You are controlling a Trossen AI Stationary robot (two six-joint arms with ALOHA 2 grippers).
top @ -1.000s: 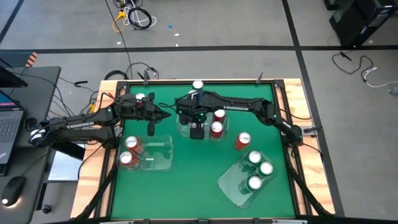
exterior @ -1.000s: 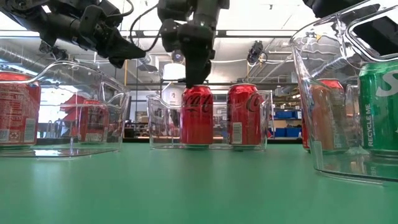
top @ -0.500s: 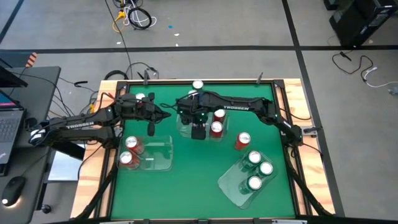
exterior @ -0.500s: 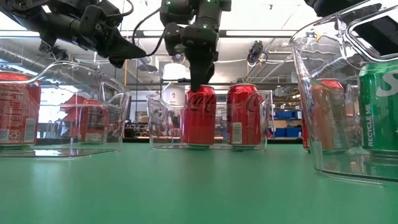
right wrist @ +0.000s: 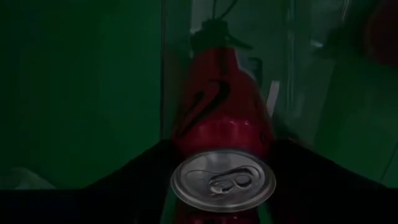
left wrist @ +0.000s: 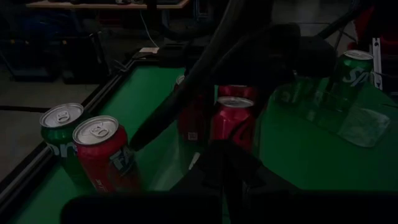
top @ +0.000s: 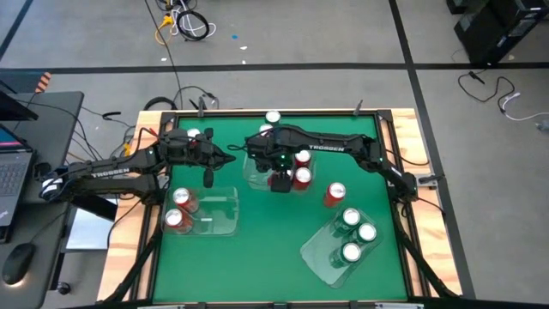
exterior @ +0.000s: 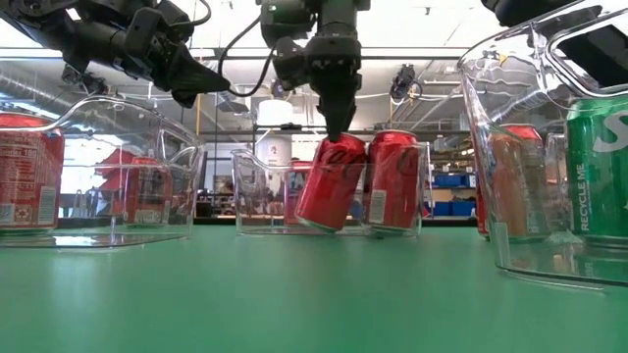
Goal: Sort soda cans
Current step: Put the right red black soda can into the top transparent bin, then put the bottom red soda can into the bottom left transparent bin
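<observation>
Right gripper point(exterior: 335, 132) fingers pinch the rim of a red cola can point(exterior: 330, 183), tilting it inside the middle clear bin point(exterior: 257, 191), probably to clear the wall; a second red can point(exterior: 392, 179) touches it, crowding the way out; left gripper point(exterior: 191, 86) hovers above the worktop point(exterior: 294, 294), fingers pressed together.

Red aluminium soda cans, silver tops: 1 tilted point(exterior: 330, 183), leaning against 1 of 2 neighbours, mid-table; 1 point(top: 335, 194) upright nearer the right edge; 2 point(top: 181, 209) upright near the left edge. Green aluminium soda cans point(top: 356, 233): 3 upright in a triangle toward the front right corner.
</observation>
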